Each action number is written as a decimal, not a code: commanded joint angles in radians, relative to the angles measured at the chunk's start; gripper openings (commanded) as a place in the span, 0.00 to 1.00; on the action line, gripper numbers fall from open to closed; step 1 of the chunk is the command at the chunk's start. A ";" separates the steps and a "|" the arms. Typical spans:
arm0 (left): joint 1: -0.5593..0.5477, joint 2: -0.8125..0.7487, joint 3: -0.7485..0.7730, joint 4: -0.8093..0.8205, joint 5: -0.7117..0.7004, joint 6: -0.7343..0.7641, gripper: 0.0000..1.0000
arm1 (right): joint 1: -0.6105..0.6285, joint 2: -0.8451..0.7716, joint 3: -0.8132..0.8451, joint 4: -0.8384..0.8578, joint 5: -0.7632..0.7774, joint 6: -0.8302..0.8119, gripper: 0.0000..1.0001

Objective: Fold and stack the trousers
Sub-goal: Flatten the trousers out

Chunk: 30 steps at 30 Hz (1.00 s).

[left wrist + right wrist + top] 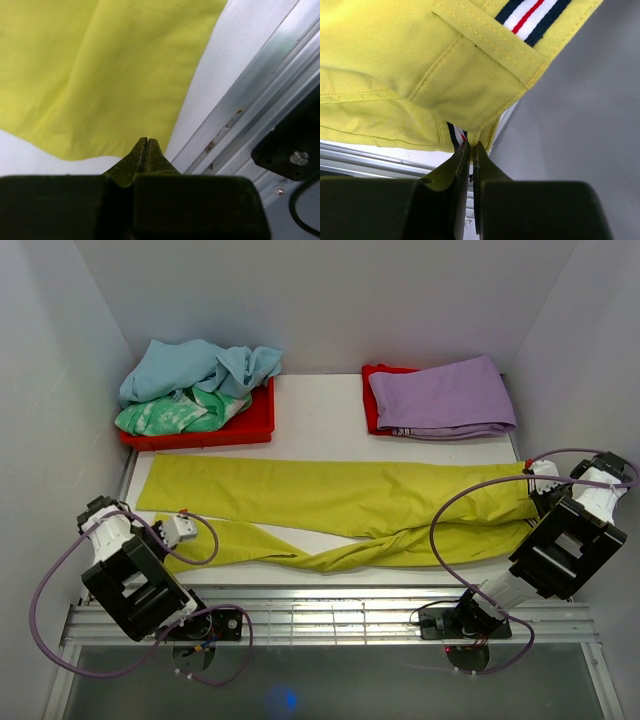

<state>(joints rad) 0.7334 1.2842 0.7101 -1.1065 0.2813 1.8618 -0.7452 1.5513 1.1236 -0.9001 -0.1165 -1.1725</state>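
Observation:
Yellow trousers (330,500) lie spread across the table, waist at the right, legs running left and the near leg twisted. My right gripper (541,480) is shut on the waistband at the right end. In the right wrist view the yellow cloth (395,65) with striped inner band is pinched between my fingertips (471,145). My left gripper (187,530) sits at the hem of the near leg. In the left wrist view its jaws (146,141) are shut at the hem's edge, the cloth (100,75) lies flat, and I see none between them.
A red tray (255,425) at the back left holds crumpled blue and green clothes. Folded purple trousers (445,395) lie on a red tray (368,410) at the back right. A metal rail (330,610) runs along the near edge. White walls enclose the table.

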 commanded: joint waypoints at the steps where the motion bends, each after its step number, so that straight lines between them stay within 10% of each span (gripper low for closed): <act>1: 0.008 -0.034 0.157 -0.163 0.104 -0.051 0.00 | 0.003 0.000 0.050 -0.026 -0.037 -0.012 0.08; 8: 0.015 0.001 0.258 -0.273 0.102 -0.119 0.05 | 0.003 -0.005 0.064 -0.043 -0.063 -0.015 0.08; 13: 0.017 0.012 0.178 -0.179 -0.019 -0.168 0.81 | 0.003 -0.019 0.064 -0.048 -0.063 -0.021 0.08; 14: 0.017 0.021 0.163 -0.165 -0.028 -0.185 0.84 | 0.003 -0.022 0.061 -0.048 -0.061 -0.022 0.08; 30: 0.037 0.107 -0.020 0.108 0.003 -0.046 0.76 | 0.006 0.000 0.097 -0.076 -0.041 -0.003 0.08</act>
<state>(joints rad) 0.7639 1.3750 0.7208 -1.0603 0.2775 1.7615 -0.7437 1.5513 1.1652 -0.9451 -0.1448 -1.1629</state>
